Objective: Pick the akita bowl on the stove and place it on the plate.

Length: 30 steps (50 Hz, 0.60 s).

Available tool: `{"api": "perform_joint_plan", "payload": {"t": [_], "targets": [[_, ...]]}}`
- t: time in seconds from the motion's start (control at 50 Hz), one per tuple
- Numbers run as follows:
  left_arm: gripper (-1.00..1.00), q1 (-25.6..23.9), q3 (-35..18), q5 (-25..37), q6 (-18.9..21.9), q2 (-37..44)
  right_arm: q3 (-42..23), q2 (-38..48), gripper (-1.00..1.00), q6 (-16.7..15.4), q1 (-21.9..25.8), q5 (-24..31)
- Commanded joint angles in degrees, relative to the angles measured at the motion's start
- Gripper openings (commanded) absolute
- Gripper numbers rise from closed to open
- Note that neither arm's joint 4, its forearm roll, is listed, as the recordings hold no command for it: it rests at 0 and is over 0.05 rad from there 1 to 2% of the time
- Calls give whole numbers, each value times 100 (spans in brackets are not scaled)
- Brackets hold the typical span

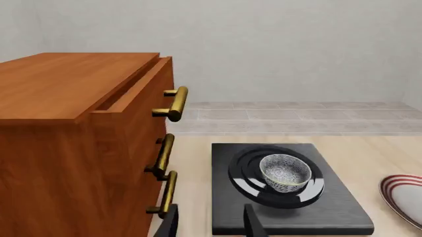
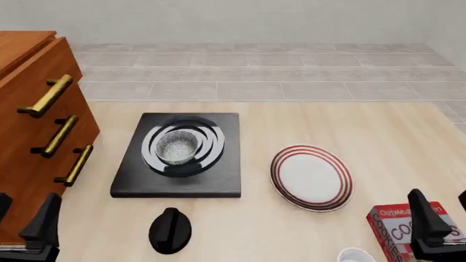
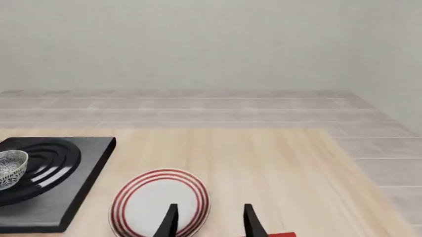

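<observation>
Black knob (image 2: pixel 169 231) only in front view; both fingers wide, empty.

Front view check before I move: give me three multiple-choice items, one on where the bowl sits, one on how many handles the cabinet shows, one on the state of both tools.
1. Where is the akita bowl?
A. On the plate
B. On the stove's burner rings
C. On the bare table beside the knob

2. How many brass handles show on the wooden cabinet?
A. One
B. Three
C. Five

3. What state are the left tool and right tool in?
A. Both open, holding nothing
B. Left shut on the bowl
C. Right shut on the plate

Answers:
1. B, the bowl rests in the middle of the rings on the stove, left of the plate.
2. B, three handles stand one below another on the cabinet's front.
3. A, each wrist view shows two spread fingers with nothing between them.
</observation>
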Motion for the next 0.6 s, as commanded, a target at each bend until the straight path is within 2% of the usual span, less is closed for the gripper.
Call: {"api": "perform_joint_plan", "payload": {"t": [0.02, 0.18, 0.24, 0.26, 0.3, 0.36, 0.4, 0.42, 0.46, 0.52, 0.6], "targets": [[100, 0, 0, 0, 0, 0, 257, -306, 100, 288, 189, -231], [100, 0, 0, 0, 0, 0, -102, -293, 100, 365, 325, 95], [100, 0, 0, 0, 0, 0, -306, -243, 100, 612, 441, 304], [100, 0, 0, 0, 0, 0, -489, -215, 100, 532, 481, 441], [100, 0, 0, 0, 0, 0, -736, -44, 100, 634, 610, 499], [100, 0, 0, 0, 0, 0, -919, 356, 100, 555, 886, 335], [100, 0, 0, 0, 0, 0, -909, 976, 100, 533, 867, -32], [100, 0, 0, 0, 0, 0, -961, 1113, 100, 773, 922, -157], [100, 0, 0, 0, 0, 0, -1102, 1162, 100, 768, 914, -182], [100, 0, 0, 0, 0, 0, -1230, 1652, 100, 707, 1068, -382], [100, 0, 0, 0, 0, 0, -1478, 2228, 100, 472, 1298, -555]]}}
